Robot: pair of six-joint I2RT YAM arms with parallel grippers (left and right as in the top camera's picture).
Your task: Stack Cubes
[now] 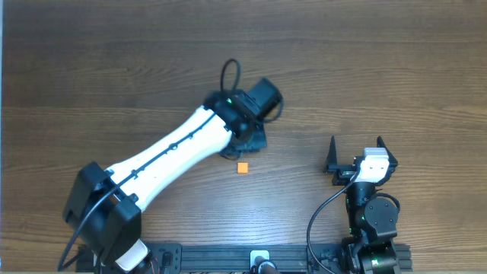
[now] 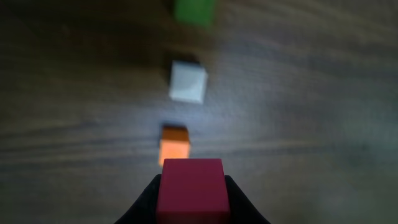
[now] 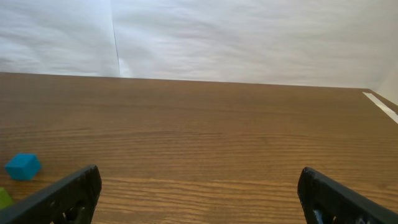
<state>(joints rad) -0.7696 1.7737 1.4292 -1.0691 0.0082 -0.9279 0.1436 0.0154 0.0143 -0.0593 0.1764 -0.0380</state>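
The left gripper [image 2: 191, 182] is clamped on a red cube [image 2: 191, 194], with one finger against each side face. The cube's top face is exposed in the left wrist view. Beyond the held cube, three more cubes lie on the wooden table [image 1: 396, 61] in a rough line, apart from one another. These are an orange cube [image 2: 174, 147] nearest the gripper, a white cube [image 2: 188, 82] farther out, and a green cube [image 2: 194, 10] farthest out. In the top view, the left arm reaches diagonally to the middle of the table, and the orange cube lies just beside its gripper. The right gripper [image 3: 199, 186] is near its own base at the right of the table, with its fingers spread wide apart and nothing between them. A blue cube [image 3: 23, 166] rests on the table, well apart from the right gripper.
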